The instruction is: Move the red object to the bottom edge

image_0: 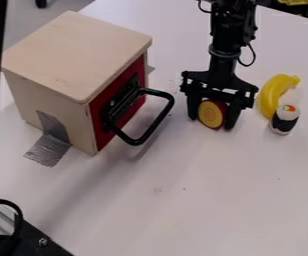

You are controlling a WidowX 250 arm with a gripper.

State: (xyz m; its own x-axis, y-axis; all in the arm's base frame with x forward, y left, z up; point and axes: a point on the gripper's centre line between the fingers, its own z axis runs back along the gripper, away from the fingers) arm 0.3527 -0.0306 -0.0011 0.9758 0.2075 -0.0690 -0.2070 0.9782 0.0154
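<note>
Sitting between gripper (212, 123) fingers that seemed clamped at its nine and three o'clock sides, the red object (211, 114) faced roughly six o'clock, the way it had to travel down the table (203, 200), and showed no readable lettering.

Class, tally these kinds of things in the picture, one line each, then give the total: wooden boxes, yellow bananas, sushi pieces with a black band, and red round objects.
Wooden box: 1
Yellow banana: 1
Sushi piece with a black band: 1
Red round object, with a yellow face: 1
Total: 4
</note>
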